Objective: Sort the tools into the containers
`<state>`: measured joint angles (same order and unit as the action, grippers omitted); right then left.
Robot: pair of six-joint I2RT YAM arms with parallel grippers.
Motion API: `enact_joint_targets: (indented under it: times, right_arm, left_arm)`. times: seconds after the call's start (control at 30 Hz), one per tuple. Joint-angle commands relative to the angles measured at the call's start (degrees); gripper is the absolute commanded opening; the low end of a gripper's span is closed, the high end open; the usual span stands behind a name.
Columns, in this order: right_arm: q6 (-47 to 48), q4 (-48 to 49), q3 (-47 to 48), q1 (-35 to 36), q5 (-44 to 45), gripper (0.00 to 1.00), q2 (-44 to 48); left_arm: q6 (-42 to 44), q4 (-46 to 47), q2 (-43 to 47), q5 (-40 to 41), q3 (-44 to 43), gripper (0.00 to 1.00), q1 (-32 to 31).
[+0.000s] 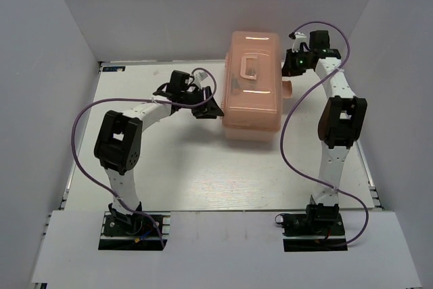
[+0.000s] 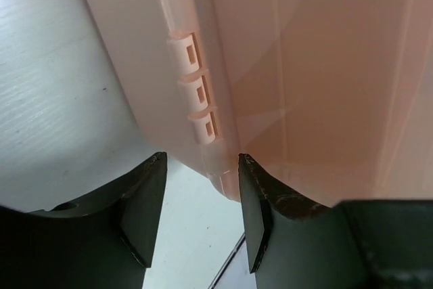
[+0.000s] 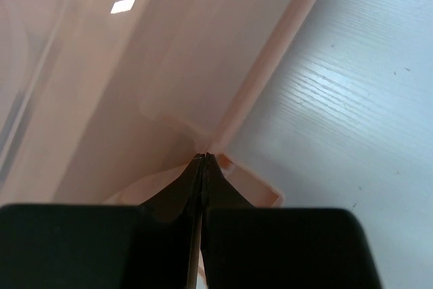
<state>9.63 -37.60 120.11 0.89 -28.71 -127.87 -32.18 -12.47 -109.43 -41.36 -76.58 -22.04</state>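
The toolbox – translucent salmon-pink plastic, lid down – lies on the far middle of the table, its long sides running away from the arms. The lid handle lies flat on top towards the far end, and a small latch tab juts from the right long side. A dark shape shows faintly through the lid near the left edge; what it is cannot be told. No tool lies in the open on the table.

The left gripper is at the toolbox's left long side, near the near corner. In the left wrist view its jaws stand spread, with a low edge of the toolbox reaching down between them; a row of three hinge knuckles sits just above. White table shows between the left-hand finger and the plastic, while the other finger lies right against the box – nothing is pinched.

The right gripper is just beside the toolbox's right long side, towards the far end. In the right wrist view its jaws are pressed together, tips meeting at a raised ridge on the toolbox wall, holding nothing.

Purple cables loop along both arms, and plain white walls enclose the table.
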Motion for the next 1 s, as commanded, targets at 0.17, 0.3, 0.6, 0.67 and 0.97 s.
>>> enact_joint_targets:
  times: [0.17,0.3,0.6,0.67,0.97]
  right_arm:
    - [-1.5,1.6,-0.8,1.8,-9.3,0.00,2.4]
    - [-1.1,1.7,-1.3,2.1,-7.6,0.00,3.4]
    - [1.2,3.1,-8.1,1.5,-6.8,0.00,7.5]
    - [0.7,3.5,-8.2,1.7,-7.1,0.00,7.2]
    - [0.5,7.5,-12.1,1.2,17.3,0.00,12.6]
  left_arm:
    - [2.0,0.4,0.7,-3.8,2.0,0.57,-1.4]
    - [2.0,-0.2,2.0,-2.2,3.1,0.57,-1.4]
    - [1.3,-0.8,3.7,-0.1,4.2,0.56,-0.8]
    - [0.7,-0.8,3.0,-1.3,4.2,0.56,-1.5]
    - [1.4,-2.9,9.7,5.0,7.1,0.56,0.5]
